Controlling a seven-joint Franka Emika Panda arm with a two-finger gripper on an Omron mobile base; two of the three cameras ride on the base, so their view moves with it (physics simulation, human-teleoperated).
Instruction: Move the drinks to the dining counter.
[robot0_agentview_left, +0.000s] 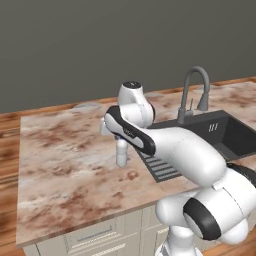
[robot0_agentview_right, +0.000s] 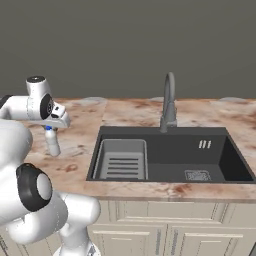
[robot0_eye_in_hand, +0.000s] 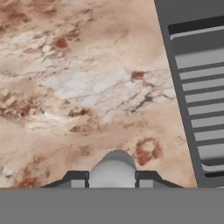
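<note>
Item held: whitish-clear bottle (robot0_agentview_right: 52, 143) with a blue cap, upright, its base at or just above the marbled desk (robot0_agentview_left: 60, 165); contact with the surface cannot be told.
Second drink: the pink bottle is not accounted for here.
Claw (robot0_agentview_right: 50, 128): about half open, its fingers closed on the sides of the bottle's upper body, so the bottle hangs plumb beneath the hand and its contents stay level.
Hand view: the two dark finger tips (robot0_eye_in_hand: 78, 178) flank the bottle's rounded pale body (robot0_eye_in_hand: 112, 169), confirming a centred grip from above.
Reason for grip: a top pinch on the upper body suits a small, slim bottle; it leaves the lower part free, so the bottle can be stood down without the fingers fouling the desk.
Location on desk: left of the dark sink basin (robot0_agentview_right: 165, 160), near its ribbed drainer insert (robot0_agentview_right: 121, 162) but well clear of the edge; open marbled top lies all round it.
Reason for spot: a flat, bare stretch, away from the basin's drop and from the grey faucet (robot0_agentview_right: 169, 102), gives a stable footing, as I judge it.
Step in hand: setting the first drink on the dining counter, by the look of it; release is not yet made.
Risk: a tall, narrow bottle may topple if let go while tilted or short of the surface.
Next call: confirm the base is seated, then part the fingers and lift straight up.
</note>
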